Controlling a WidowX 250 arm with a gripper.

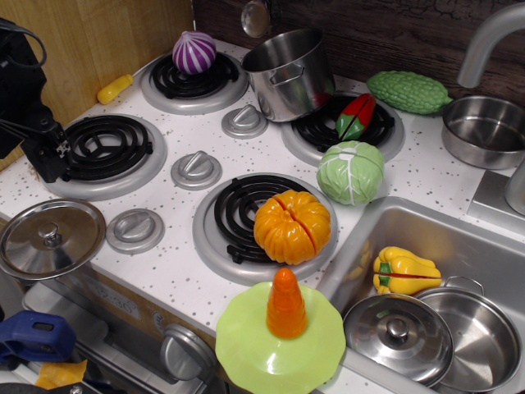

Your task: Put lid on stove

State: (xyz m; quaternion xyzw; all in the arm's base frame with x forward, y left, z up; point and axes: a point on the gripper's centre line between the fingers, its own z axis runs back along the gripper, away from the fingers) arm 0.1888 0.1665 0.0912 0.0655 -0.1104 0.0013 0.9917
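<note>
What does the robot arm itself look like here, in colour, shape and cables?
Only part of it shows, at the left edge. The arm is matt black and blocky, with thin black cables looping beside it. It narrows down to the gripper, also black, with a small speckled patch. No other markings are visible.

White speckled bench (426, 176) w/ stove (176, 271) & sink (459, 238). On it: lid (51, 238) at front-left edge, pumpkin (292, 227), cabbage (351, 172), pot (287, 75), onion (194, 52), gourd (408, 91).
</note>
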